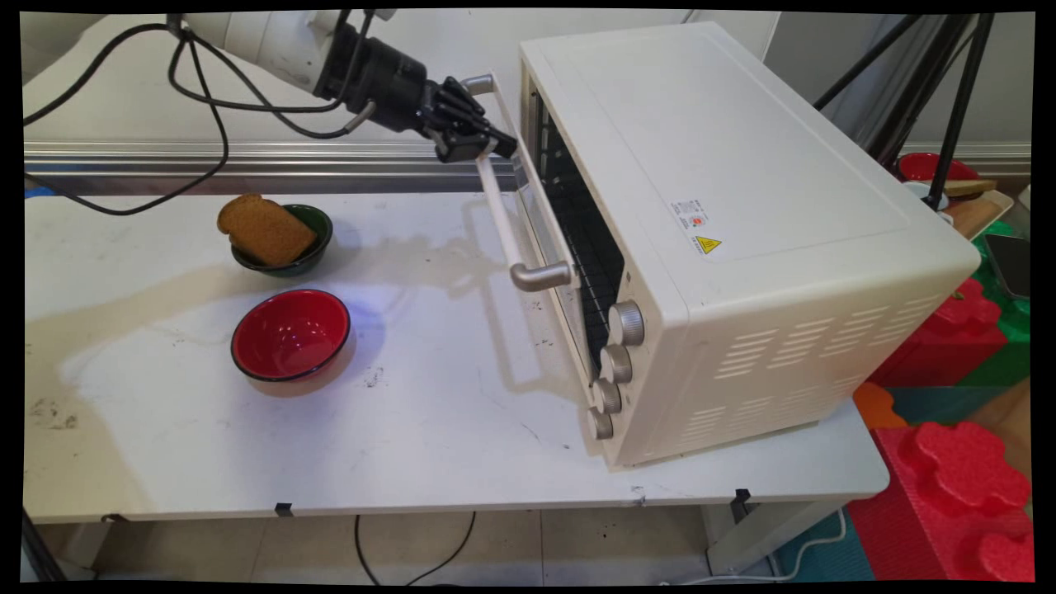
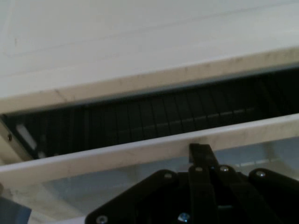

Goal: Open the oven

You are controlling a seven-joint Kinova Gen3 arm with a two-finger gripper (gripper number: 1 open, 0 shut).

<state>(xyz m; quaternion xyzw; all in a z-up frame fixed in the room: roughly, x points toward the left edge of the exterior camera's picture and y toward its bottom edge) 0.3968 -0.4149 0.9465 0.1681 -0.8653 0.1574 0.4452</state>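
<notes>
cream-white metal toaster oven (image 1: 742, 239): right half of the white table (image 1: 429, 429), four silver knobs (image 1: 615, 363) at its near front corner; door (image 1: 544, 223) slightly ajar, dark wire rack (image 2: 154, 116) visible through the gap. red shallow bowl (image 1: 290, 334): near left, empty. dark green bowl (image 1: 285, 243): just beyond it, holding a tilted slice of brown toast (image 1: 266, 228). black two-finger gripper (image 1: 483, 147): far end of the oven's pale bar handle (image 1: 503, 206), pinching it.

Yellow triangular warning sign and small unreadable label on the top of the oven (image 1: 742, 165).
</notes>
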